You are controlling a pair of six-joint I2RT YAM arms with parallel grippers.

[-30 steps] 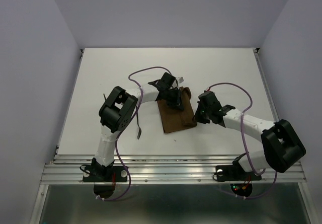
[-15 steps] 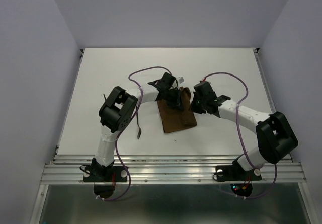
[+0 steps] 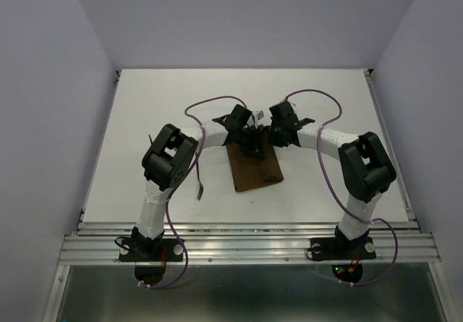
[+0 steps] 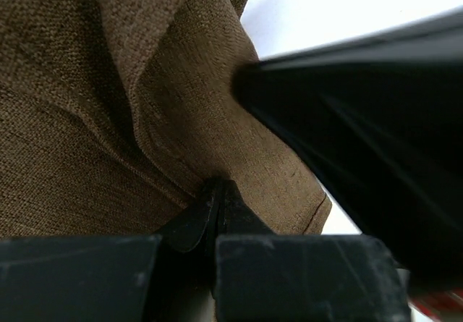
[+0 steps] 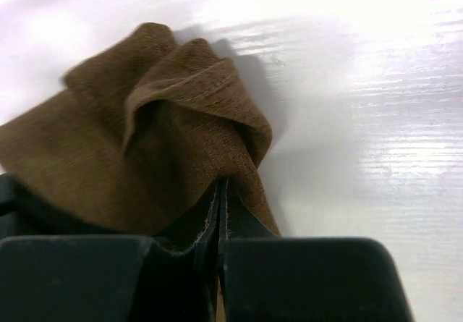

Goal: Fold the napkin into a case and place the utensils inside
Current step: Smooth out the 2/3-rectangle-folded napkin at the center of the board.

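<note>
The dark brown napkin (image 3: 255, 166) lies partly folded as a narrow strip on the white table, its far end bunched up. My left gripper (image 3: 251, 143) is over that far end, jaws shut and pinching the cloth (image 4: 217, 189). My right gripper (image 3: 274, 135) is at the far right corner, jaws shut and empty, sliding along the napkin's folded edge. One thin dark utensil (image 3: 199, 187) lies on the table left of the napkin, beside the left arm. Another thin dark piece (image 3: 150, 139) shows farther left. No finished case shows.
The right gripper's black body (image 4: 376, 141) fills the right side of the left wrist view, close to the left jaws. Purple cables loop over both arms (image 3: 210, 103). A metal rail (image 3: 246, 239) runs along the table's near edge.
My right arm has swung left and away from its base, from beside the napkin's right edge to its far right corner, and is still shut, pressing along the fold without gripping it. The left gripper has stayed put.
</note>
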